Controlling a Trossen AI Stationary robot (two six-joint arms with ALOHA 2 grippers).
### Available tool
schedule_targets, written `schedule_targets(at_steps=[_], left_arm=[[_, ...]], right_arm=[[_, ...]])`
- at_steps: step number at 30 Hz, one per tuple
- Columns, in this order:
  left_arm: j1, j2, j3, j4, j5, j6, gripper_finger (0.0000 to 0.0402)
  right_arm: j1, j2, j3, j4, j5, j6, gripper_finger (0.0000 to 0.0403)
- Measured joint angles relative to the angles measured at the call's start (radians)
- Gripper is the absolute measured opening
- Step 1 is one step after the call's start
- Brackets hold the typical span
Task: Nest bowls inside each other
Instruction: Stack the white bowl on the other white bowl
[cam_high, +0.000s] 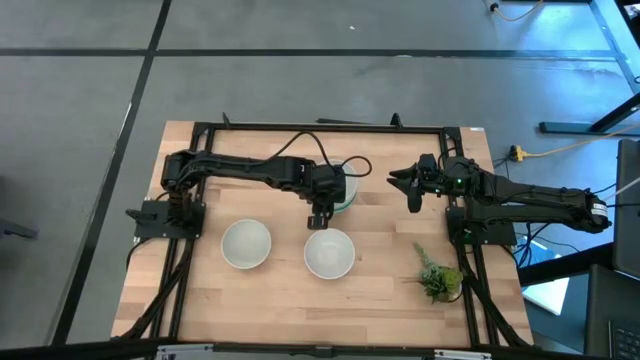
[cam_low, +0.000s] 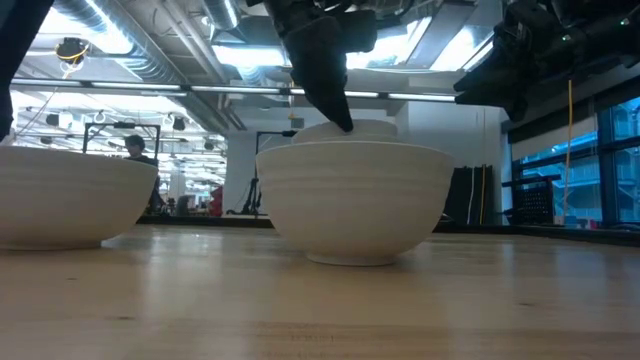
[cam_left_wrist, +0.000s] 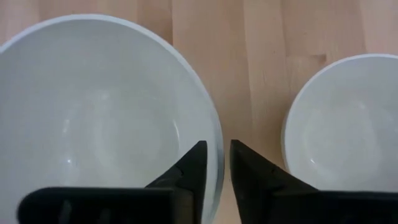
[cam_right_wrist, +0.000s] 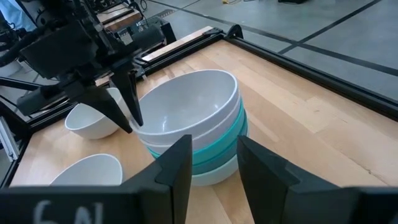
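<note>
Over white bowl (cam_high: 329, 253) rim, left pincer (cam_high: 318, 220) slightly parted, other bowls around.

Two single bowls (cam_high: 246, 244) (cam_high: 329, 252) sit side by side before the nested stack (cam_high: 345, 187).

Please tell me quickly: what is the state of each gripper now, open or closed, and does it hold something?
Left gripper: slightly open, straddling the rim of a white bowl, not clamped.
Right gripper: open, holding nothing, above the table.

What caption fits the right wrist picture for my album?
The left gripper hovers by a stack of nested bowls, two white bowls waiting beyond.
</note>
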Motion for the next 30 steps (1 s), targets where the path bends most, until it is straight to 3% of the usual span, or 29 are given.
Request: schedule_targets(at_steps=[11, 17, 23, 30], left_arm=[[-0.007, -0.04, 0.0, 0.035, -0.004, 0.089, 0.0178], [0.013, -0.13, 0.0, 0.037, -0.001, 0.104, 0.0187], [0.074, -0.296, -0.01, 0.02, 0.025, 0.081, 0.0187], [0.099, -0.533, -0.162, 0.021, 0.028, 0.023, 0.0187]], right_arm=[[0.0, 0.0, 0.0, -0.012, 0.0, -0.003, 0.0129], [0.0, 0.0, 0.0, -0.019, 0.0, -0.003, 0.0129], [0.0, 0.0, 0.0, -0.017, -0.001, -0.003, 0.0129], [0.0, 0.0, 0.0, -0.013, -0.001, -0.003, 0.0129]])
